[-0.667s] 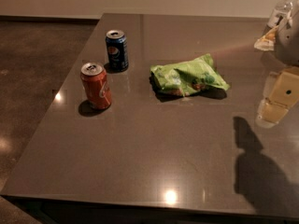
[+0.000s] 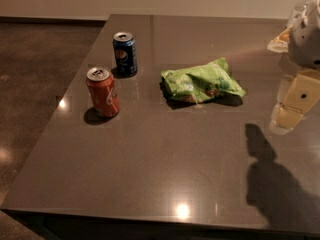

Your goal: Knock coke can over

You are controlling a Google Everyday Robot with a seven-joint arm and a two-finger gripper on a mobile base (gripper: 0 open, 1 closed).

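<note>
The coke can, red-orange with a silver top, stands upright on the left part of the dark table. My gripper hangs at the right edge of the view, above the table's right side. It is far to the right of the coke can and does not touch it. Its shadow lies on the table below it.
A dark blue Pepsi can stands upright just behind and right of the coke can. A crumpled green chip bag lies in the middle, between the cans and my gripper. The table's left edge runs close to the coke can.
</note>
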